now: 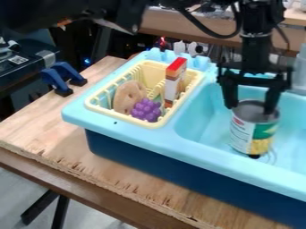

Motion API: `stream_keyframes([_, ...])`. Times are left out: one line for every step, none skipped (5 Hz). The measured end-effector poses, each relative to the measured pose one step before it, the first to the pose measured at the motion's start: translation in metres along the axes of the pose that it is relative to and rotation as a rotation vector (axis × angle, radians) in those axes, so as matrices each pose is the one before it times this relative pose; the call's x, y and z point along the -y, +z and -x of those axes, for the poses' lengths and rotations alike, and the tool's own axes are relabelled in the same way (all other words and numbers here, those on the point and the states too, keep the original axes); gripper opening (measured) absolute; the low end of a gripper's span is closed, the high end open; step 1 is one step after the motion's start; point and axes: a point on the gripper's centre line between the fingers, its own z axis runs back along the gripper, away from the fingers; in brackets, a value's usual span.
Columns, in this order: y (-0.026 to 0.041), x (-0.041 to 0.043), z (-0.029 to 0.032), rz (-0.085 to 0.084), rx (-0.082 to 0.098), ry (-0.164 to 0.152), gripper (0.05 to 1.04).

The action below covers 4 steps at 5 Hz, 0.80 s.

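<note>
Over the sink basin at the right, the black gripper points downward, its two fingers on opposite sides of the upper rim of a tin can. The can is upright, with a grey metal top and a white, green and yellow label. It is held between the fingers, inside the outline of the light blue sink. Whether its base touches the basin floor, I cannot tell.
A pale yellow rack left of the basin holds a tan round piece, purple grapes and an upright red-topped box. Blue clamps grip the wooden table at its back left edge.
</note>
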Motion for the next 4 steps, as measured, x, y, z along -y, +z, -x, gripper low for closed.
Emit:
stream_keyframes([-0.00389,0.02985,0.00689,0.0235,-0.0182,-0.0534,1.002])
stream_keyframes([-0.00333,0.02306,-0.00764,0.0529,0.0188,-0.0718,1.002])
stream_keyframes([-0.0023,0.01231,-0.00755,0.006,0.0146,-0.0491,1.002])
stream_keyframes([0.00014,0.00082,0.00102,-0.0039,-0.0063,-0.0038,1.001])
